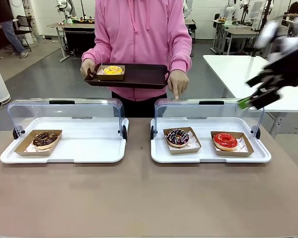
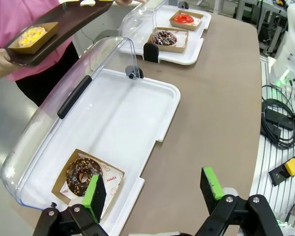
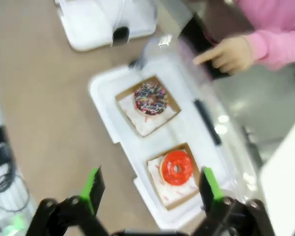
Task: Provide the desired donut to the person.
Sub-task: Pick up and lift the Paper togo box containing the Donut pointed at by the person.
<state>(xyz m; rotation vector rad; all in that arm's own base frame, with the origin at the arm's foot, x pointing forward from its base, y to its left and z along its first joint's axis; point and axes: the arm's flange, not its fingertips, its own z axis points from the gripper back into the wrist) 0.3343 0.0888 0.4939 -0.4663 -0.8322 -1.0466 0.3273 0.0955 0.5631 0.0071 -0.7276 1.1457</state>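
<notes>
Person in bright pink hooded sweatshirt (image 1: 139, 34) at far side of brown worktop (image 1: 139, 198), one hand (image 1: 88, 67) holding dark brown tray (image 1: 144, 77) with yellow-iced donut in cardboard dish (image 1: 112, 70). Other hand (image 1: 178, 83) pointing down, fingertip at raised clear lid of right white display case (image 1: 208, 157), just behind chocolate donut with coloured sprinkles (image 1: 178, 137). Red-glazed donut (image 1: 225, 141) beside it in same case. Chocolate nut-topped donut (image 1: 44, 139) in left white case (image 1: 84, 148). Right claw (image 3: 151, 189) above red-glazed donut, fingers apart, empty. Left claw (image 2: 153, 191) off outer end of left case, fingers apart, empty.
</notes>
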